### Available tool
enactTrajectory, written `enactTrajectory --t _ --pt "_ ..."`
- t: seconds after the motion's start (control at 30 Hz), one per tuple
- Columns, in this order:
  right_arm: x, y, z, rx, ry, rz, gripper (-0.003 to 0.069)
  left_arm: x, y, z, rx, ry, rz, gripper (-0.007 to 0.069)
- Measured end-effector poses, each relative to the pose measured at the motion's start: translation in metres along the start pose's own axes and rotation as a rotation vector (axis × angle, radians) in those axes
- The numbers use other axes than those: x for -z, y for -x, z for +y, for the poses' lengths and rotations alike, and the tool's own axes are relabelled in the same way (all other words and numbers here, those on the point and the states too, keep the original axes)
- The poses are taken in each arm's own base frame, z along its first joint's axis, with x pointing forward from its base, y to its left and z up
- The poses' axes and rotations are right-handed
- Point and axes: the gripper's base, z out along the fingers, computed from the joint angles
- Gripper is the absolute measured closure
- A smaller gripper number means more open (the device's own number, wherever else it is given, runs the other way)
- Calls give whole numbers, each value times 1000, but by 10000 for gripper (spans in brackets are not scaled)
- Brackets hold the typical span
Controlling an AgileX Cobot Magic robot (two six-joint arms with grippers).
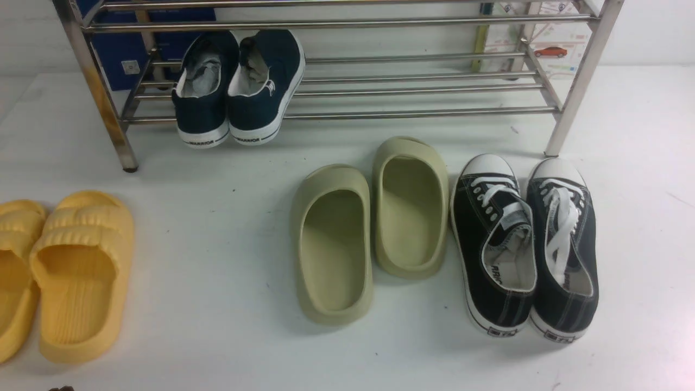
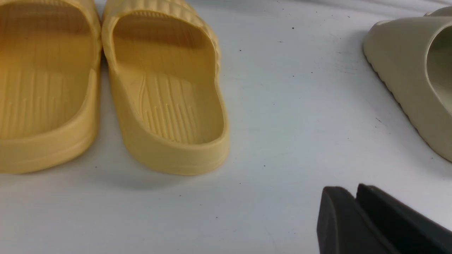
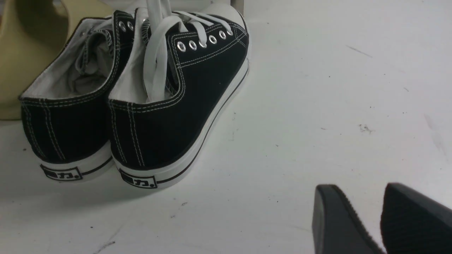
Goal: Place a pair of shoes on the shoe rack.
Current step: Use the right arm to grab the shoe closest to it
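Note:
The pair of black sneakers with white laces stands side by side on the white floor at the right, one shoe (image 1: 491,255) beside the other (image 1: 564,250), toes toward the shoe rack (image 1: 423,113). In the right wrist view their heels (image 3: 148,134) face the camera. My right gripper (image 3: 363,192) is open and empty, low over the floor, behind and to one side of the sneakers' heels. My left gripper (image 2: 355,192) is shut and empty, over bare floor between the yellow and olive slippers. Neither gripper shows clearly in the front view.
A navy canvas pair (image 1: 239,92) sits on the rack's lower shelf at the left. Olive-green slippers (image 1: 331,244) lie just left of the sneakers. Yellow slippers (image 1: 81,271) lie at the far left and show at the upper left of the left wrist view (image 2: 166,88).

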Motion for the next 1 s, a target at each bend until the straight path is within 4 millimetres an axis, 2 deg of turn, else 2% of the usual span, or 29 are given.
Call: enactTrajectory --t 0.43,0.73,1.0 --pt "0 0 0 9 -3 0 420 0 0 0 0 0 0 533" --pt "0 1 -9 324 -102 3 420 0 0 0 0 0 0 522" --pt "0 3 -10 377 -115 -30 420 0 0 0 0 0 0 512"
